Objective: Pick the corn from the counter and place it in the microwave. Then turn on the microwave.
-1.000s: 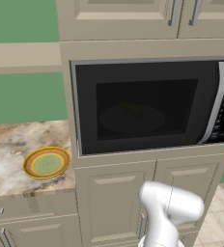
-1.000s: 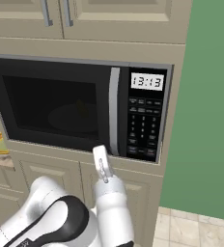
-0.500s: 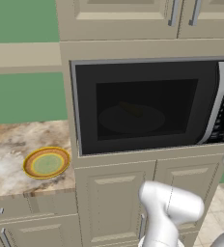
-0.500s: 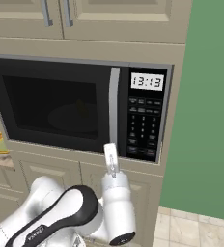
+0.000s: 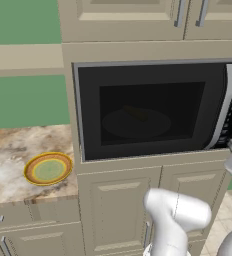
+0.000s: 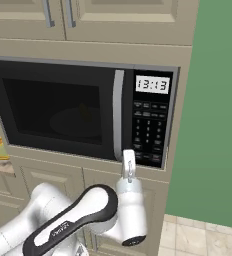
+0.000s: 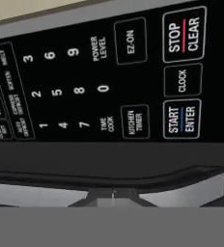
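The microwave (image 6: pixel 83 112) door is closed, and the corn (image 5: pixel 137 113) lies inside on the turntable plate (image 5: pixel 136 123), a dim shape behind the dark glass. Its long axis seems to run from left to right, slightly slanted, but which end is the tip I cannot tell. The gripper (image 6: pixel 129 165) has its jaws pressed together, holding nothing, and points up at the button panel (image 6: pixel 149 132) from just below. In the hand view the START/ENTER button (image 7: pixel 182 119) lies above and to the right of the jaws; I judge the press must go there.

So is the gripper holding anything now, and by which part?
Nothing is held: the gripper is shut and empty, just below the black microwave's button panel.
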Tool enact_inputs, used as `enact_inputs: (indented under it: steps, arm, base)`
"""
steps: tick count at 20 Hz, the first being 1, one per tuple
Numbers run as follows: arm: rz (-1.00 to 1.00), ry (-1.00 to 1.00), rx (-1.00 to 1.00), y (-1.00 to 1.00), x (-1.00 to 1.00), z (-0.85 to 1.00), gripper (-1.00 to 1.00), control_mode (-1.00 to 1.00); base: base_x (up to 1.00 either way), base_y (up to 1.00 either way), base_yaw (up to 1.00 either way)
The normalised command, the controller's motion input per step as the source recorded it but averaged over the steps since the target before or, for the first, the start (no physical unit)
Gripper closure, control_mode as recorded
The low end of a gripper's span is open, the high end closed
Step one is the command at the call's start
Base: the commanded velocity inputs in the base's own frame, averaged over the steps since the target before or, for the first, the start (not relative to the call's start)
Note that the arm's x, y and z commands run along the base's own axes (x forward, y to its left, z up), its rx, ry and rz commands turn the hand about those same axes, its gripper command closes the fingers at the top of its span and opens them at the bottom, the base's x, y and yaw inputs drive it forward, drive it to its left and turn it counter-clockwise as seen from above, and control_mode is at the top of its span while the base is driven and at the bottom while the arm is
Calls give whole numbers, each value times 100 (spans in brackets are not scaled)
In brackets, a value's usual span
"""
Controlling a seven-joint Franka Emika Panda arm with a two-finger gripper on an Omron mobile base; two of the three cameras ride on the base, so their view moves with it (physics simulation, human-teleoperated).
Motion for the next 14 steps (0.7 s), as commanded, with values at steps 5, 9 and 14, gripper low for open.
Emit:
enact_inputs:
  steps: [5,9,14]
  arm:
    - [-1,0,10,-29,27,-36,100,-100]
    - [-1,2,10,-18,38,-3,100,-100]
    - [0,3,7,-2,36,0,100,-100]
  base:
    - [0,0,0]
    - [0,0,0]
    - [0,0,0]
